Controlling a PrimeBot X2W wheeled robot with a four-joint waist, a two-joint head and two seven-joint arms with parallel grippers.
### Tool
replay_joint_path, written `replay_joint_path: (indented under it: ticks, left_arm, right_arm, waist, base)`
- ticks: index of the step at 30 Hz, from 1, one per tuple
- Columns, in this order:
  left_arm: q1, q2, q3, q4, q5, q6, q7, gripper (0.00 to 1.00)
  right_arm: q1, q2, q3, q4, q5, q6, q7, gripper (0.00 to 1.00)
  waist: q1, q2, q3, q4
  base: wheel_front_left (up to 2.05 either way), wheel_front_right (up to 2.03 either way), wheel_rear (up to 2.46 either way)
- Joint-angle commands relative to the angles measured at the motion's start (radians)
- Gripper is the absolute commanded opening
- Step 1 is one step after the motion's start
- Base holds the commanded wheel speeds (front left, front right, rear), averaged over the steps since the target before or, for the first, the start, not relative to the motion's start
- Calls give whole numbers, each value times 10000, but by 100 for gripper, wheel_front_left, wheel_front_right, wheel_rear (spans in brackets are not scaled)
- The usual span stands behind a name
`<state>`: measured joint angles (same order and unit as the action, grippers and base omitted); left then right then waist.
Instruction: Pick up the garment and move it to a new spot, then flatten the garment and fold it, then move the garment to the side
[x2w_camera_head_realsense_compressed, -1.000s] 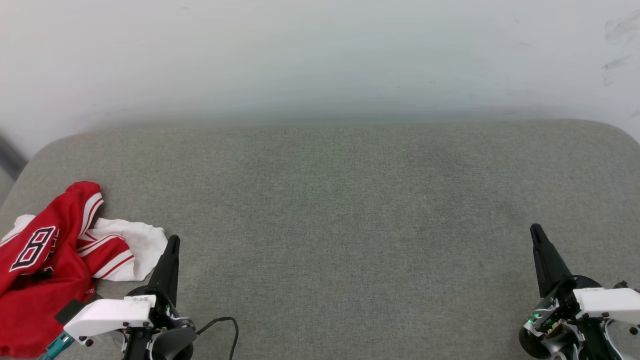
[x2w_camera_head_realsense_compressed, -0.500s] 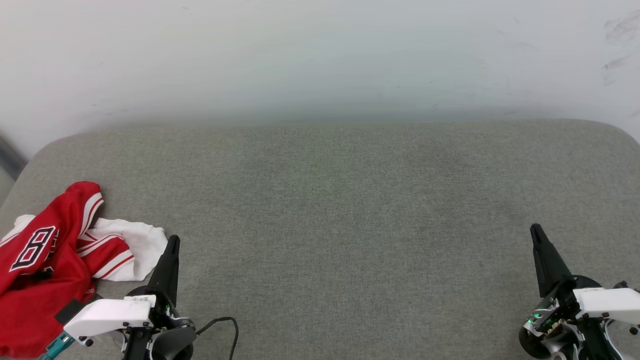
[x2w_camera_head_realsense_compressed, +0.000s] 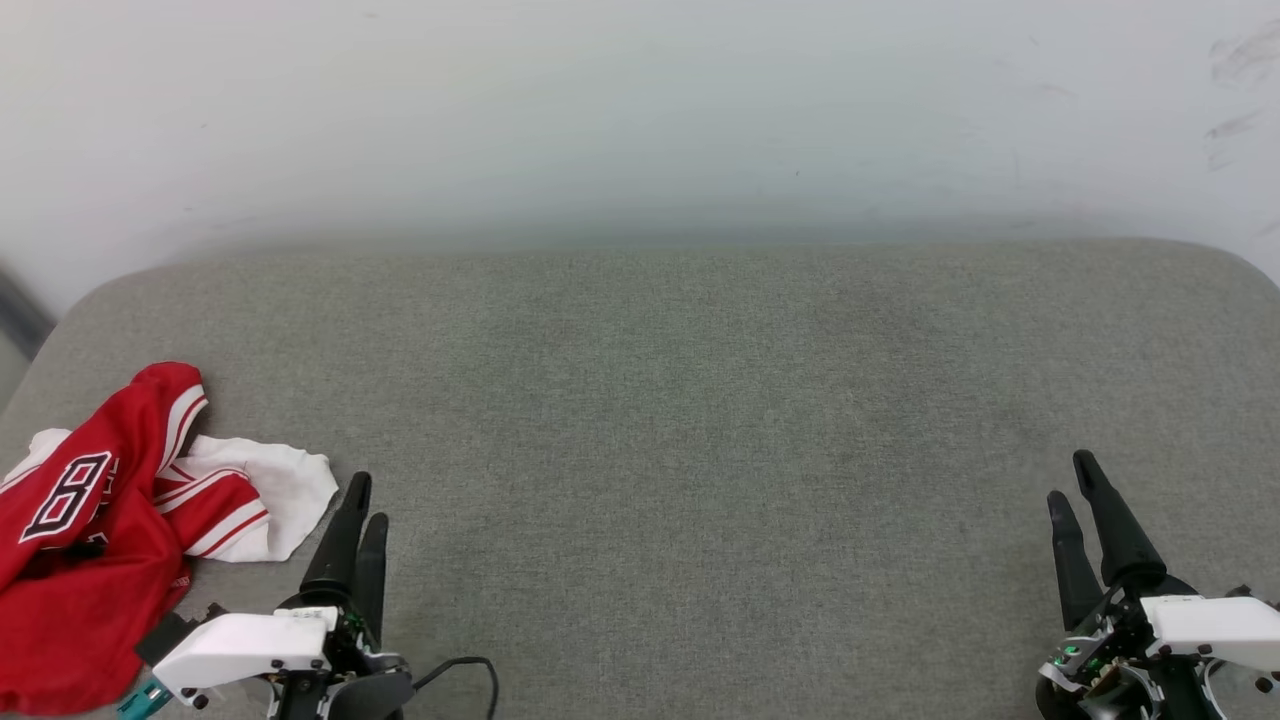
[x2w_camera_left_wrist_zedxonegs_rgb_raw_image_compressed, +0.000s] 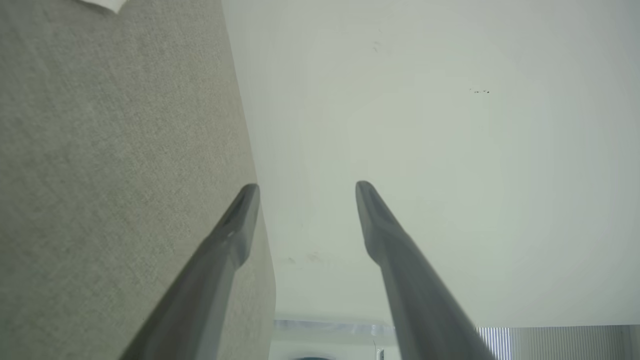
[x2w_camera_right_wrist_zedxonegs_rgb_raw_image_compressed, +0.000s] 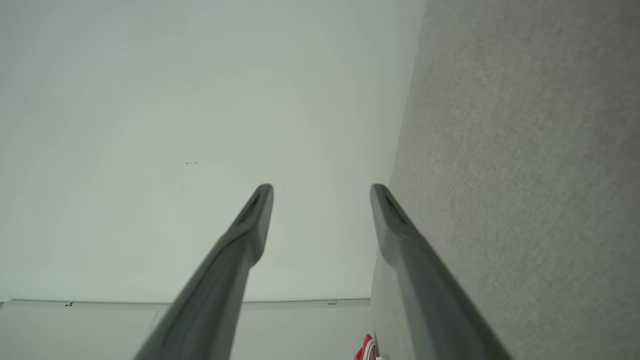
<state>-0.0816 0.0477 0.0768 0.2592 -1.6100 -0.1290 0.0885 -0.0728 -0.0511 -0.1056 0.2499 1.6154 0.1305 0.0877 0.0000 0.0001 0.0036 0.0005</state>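
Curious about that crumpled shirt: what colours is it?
The garment is red and white, with striped trim and a black number, best seen in the head view.

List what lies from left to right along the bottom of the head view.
Crumpled red-and-white jersey garment → left end effector, two long dark fingers apart → thin black cable → right end effector, dark fingers likewise apart.

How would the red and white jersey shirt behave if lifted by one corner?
The crumpled red and white jersey shirt probably hangs floppy: it lies in soft folds. Pushed, it likely bunches rather than slides, since the grey woven cushion looks rough.
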Motion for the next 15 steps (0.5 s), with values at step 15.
replay_joint_path:
  ticks: [15]
  left_arm:
    - [-346, 22, -778, -801, 1106, -18, -769, 100]
  right_arm:
    - [73, -4, 352, -913, -429, 2, -763, 100]
  waist:
    - [0, -1, 1, 37]
  base:
    - [0, 0, 0]
